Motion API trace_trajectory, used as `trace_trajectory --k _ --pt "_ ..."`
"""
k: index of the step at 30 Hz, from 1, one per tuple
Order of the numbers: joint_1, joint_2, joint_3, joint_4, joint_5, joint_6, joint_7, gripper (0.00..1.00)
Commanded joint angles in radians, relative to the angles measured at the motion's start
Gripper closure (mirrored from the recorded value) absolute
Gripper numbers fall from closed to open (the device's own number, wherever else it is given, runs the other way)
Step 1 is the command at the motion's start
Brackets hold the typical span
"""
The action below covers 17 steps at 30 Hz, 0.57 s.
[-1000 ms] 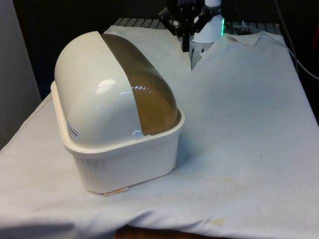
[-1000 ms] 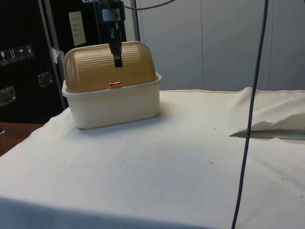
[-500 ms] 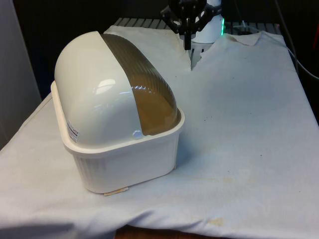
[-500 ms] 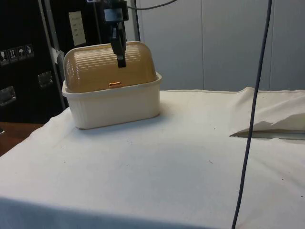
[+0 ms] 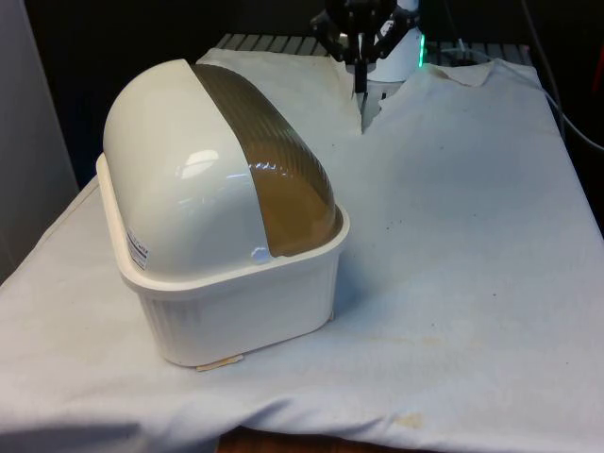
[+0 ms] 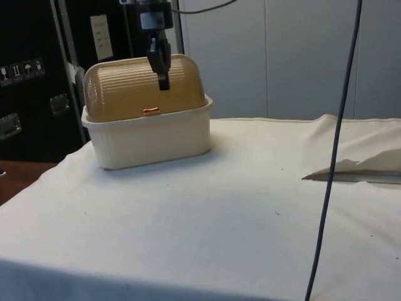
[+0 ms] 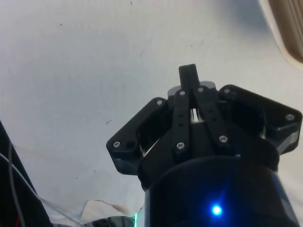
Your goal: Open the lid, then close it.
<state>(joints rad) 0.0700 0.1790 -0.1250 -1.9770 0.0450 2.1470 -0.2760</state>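
- The bread box (image 5: pixel 222 236) sits on the tabletop (image 5: pixel 453 264) at the front view's left, near that edge of the white cloth.
- Its amber lid (image 6: pixel 144 88) is down, a small handle (image 6: pixel 150 111) low on its face (seen in the side view).
- The gripper (image 7: pixel 188 74) hangs in the air above the cloth, apart from the box, fingers pressed together on nothing.
- A dark cable (image 6: pixel 332 163) hangs across the side view.
- The cloth toward the front view's right lies open.
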Motion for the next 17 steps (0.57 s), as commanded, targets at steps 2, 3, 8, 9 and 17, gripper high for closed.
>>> trace_trajectory --k 2,3,8,9,17 --pt "0.002 -0.011 0.0 -0.014 -0.001 0.013 0.018 1.0" --pt "0.003 -0.013 0.001 -0.016 -0.001 0.013 0.024 1.0" --pt "0.001 -0.013 0.003 -0.016 0.0 0.002 0.04 1.0" --pt "0.003 -0.022 0.004 -0.029 -0.001 0.017 0.055 1.0" --pt "0.0 -0.022 0.004 -0.028 0.0 0.003 0.071 1.0"
